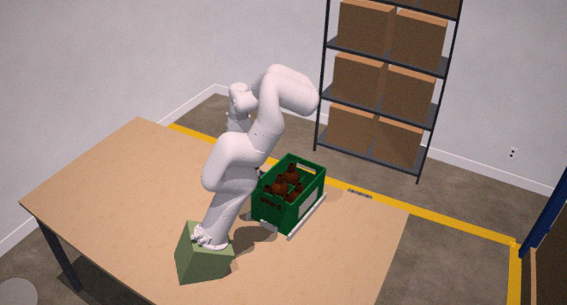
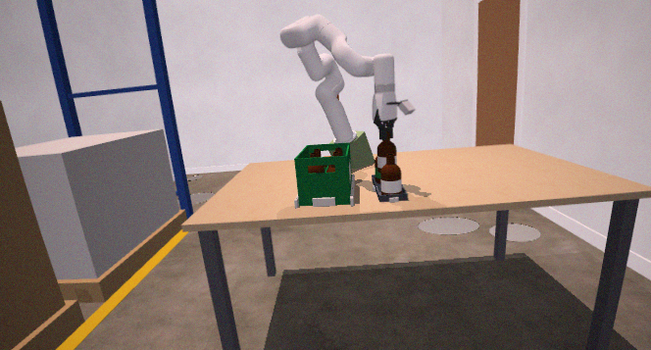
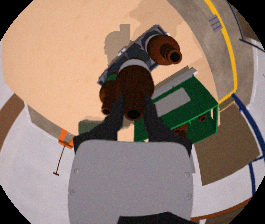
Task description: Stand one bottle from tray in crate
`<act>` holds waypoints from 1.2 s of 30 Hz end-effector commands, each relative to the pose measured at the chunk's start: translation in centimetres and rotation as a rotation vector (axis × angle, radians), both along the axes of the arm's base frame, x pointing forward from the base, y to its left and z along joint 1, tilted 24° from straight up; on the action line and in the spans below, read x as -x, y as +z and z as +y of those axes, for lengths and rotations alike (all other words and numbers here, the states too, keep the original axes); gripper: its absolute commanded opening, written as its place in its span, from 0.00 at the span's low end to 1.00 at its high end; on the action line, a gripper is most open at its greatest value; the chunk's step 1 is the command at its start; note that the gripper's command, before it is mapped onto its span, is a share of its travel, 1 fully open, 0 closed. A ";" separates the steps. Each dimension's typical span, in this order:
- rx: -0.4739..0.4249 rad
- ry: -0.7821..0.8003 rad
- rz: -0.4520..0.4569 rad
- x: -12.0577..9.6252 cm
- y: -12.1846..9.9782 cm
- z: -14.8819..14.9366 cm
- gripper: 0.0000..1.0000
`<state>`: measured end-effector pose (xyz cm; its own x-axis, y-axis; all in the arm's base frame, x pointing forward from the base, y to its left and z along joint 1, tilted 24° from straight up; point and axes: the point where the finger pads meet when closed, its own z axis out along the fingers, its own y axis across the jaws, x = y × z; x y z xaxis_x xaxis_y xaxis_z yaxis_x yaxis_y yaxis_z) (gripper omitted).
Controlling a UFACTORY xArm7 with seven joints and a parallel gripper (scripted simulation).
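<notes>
My gripper [image 2: 386, 131] [image 3: 134, 101] is shut on the neck of a brown bottle [image 2: 385, 152] [image 3: 132, 86] with a white label, held upright over the dark tray [image 2: 392, 195] [image 3: 152, 32]. Its base is hidden behind another brown bottle [image 2: 391, 176] [image 3: 164, 50] that stands on the tray's near end. The green crate [image 1: 304, 161] [image 2: 324, 179] [image 3: 183, 106] stands just left of the tray in the exterior view, with several brown bottles [image 1: 279, 184] upright in its cells. In the top view the arm hides the gripper and the tray.
White guide rails [image 1: 307, 216] [image 2: 324, 201] edge the crate's base. The arm's green pedestal [image 1: 201, 259] [image 2: 362, 150] stands behind the crate. The table's edge [image 2: 343, 218] runs close in front of the crate and tray. A shelf rack of boxes [image 1: 384, 79] stands beyond the table.
</notes>
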<state>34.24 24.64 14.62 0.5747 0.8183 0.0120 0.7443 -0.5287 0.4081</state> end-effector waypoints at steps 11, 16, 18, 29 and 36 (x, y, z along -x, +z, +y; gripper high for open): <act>-0.003 0.002 -0.002 0.3 1.1 0.4 0.00; -0.003 0.002 -0.002 0.4 1.3 0.4 0.00; -0.003 0.002 -0.002 0.4 1.3 0.4 0.00; -0.003 0.002 -0.002 0.4 1.3 0.4 0.00; -0.003 0.002 -0.002 0.4 1.3 0.4 0.00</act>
<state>33.79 24.93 15.81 0.5748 0.8182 0.0117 0.7443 -0.5286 0.4082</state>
